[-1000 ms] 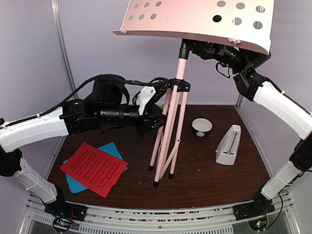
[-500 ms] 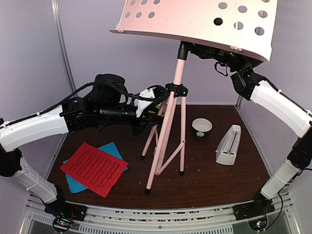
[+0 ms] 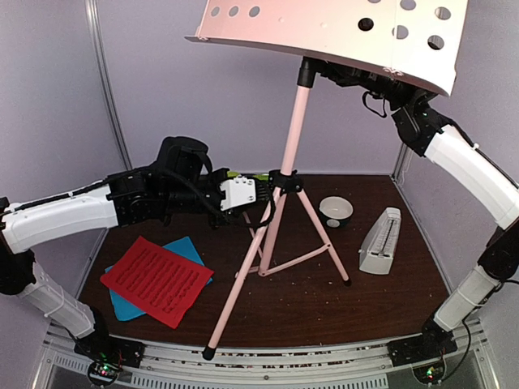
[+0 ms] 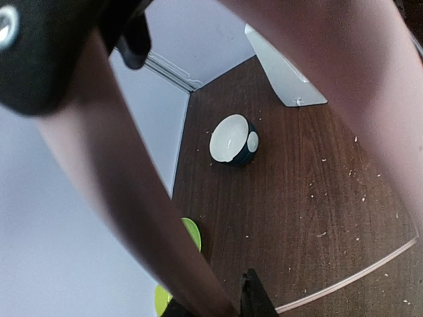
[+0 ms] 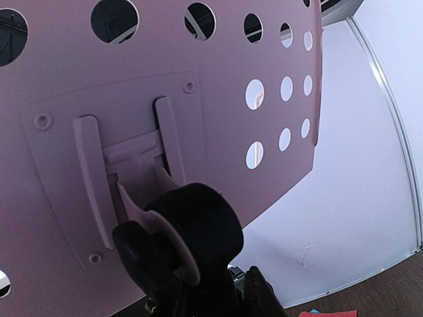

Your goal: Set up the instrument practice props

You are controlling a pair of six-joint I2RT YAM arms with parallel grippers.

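While its tripod legs (image 3: pixel 242 279) hang splayed, I hold the music stand (image 3: pixel 293 121) upright mid-table: left gripper (image 3: pixel 268 191) jaws pinched on the leg collar (image 3: pixel 284 180), right gripper (image 3: pixel 328 73) jaws clamped at its head joint, guarding against tip-over.

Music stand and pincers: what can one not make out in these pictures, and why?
Left pincer: top view, its white housing and the stand's collar cover the jaws; left wrist view, blurred pink legs fill the frame.
Right pincer: top view, hidden under the desk; right wrist view, a black knob blocks it.
Cyan page: top view, mostly under the red page.
Lime-green dishes: left wrist view, cut by a leg and the bottom edge.
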